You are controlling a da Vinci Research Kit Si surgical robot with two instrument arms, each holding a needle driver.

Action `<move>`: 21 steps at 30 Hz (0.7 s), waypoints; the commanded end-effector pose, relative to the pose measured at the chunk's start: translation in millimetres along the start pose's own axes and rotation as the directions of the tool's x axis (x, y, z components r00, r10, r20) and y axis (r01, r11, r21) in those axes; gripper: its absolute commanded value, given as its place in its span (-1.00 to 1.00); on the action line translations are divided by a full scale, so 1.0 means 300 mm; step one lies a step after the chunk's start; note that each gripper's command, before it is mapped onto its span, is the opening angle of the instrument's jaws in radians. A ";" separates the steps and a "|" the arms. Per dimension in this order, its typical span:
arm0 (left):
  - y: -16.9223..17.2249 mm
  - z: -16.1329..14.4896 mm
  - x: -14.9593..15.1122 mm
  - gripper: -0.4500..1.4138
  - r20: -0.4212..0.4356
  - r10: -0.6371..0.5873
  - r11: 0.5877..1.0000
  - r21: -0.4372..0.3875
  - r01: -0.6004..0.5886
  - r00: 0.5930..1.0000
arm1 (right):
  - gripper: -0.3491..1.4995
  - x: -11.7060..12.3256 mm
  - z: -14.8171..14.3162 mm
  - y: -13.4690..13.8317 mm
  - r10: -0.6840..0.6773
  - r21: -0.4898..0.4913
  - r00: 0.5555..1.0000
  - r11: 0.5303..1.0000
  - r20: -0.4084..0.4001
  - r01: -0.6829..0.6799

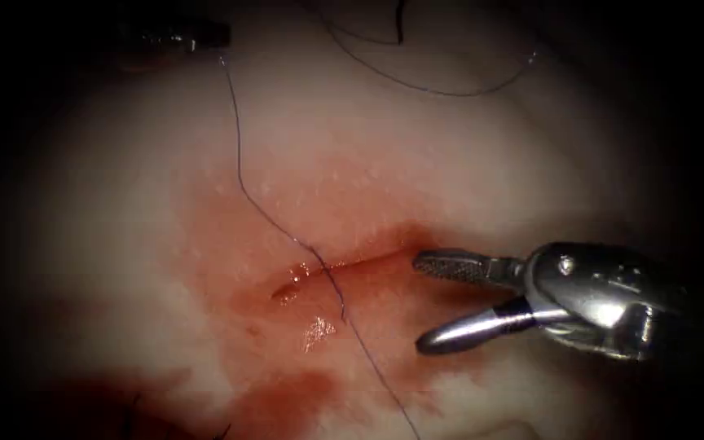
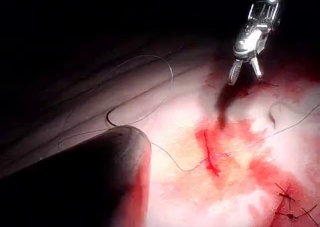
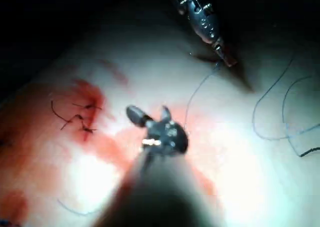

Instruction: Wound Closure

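Wet tissue (image 1: 466, 163): right tool (image 1: 437, 305) jaws spread, empty, just right of the cut (image 1: 344, 265). Left tool (image 1: 205, 37) probably pinches the thread (image 1: 238, 163), which crosses the cut; thin, limp, slippery. Needle unclear.

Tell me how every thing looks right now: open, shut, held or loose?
right tool: jaws open, holding nothing, right of the cut.
left tool: jaws shut on the thread.
thread: runs from the left tool down into the tissue and across the cut.
cut: still open, wet with red fluid.
tissue: lying flat.
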 end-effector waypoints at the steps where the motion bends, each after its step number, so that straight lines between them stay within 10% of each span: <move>1: 0.000 0.002 0.002 -1.00 0.001 -0.007 1.000 0.003 0.007 1.000 | 0.78 0.0045 -0.0003 0.0028 -0.005 -0.004 1.000 1.000 -0.008 0.005; 5: 0.003 -0.001 0.004 -1.00 0.004 -0.035 0.999 -0.024 0.035 0.999 | 0.49 0.0051 0.0070 0.0072 -0.035 -0.022 0.999 0.999 -0.012 0.035; 13: 0.007 -0.005 0.006 -1.00 0.054 -0.054 0.995 -0.084 0.058 0.997 | -0.74 -0.0124 0.0452 0.0211 -0.060 -0.070 0.998 0.996 -0.001 0.060; 21: 0.011 -0.007 0.009 -1.00 0.082 -0.076 0.992 -0.097 0.084 0.994 | -0.92 -0.0192 0.0743 0.0318 -0.051 -0.085 0.999 0.995 0.008 0.051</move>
